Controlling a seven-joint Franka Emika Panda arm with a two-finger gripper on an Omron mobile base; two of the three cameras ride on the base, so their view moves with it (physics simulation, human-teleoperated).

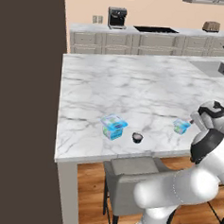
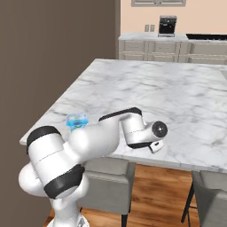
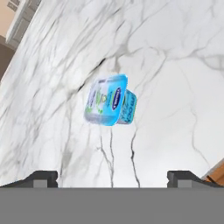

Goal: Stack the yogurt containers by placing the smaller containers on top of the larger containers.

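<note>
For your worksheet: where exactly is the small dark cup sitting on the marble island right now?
In the left base view, the small dark cup stands near the marble island's front edge, just right of a blue yogurt pack, apart from it.

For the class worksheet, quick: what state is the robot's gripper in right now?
Gripper: open, holding nothing; its dark fingertips stand wide apart, short of a squarish light-blue yogurt pack.

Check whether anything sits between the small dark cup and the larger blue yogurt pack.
Nothing visible: bare counter lies between the dark cup and the blue pack; a second pack sits well aside.
</note>
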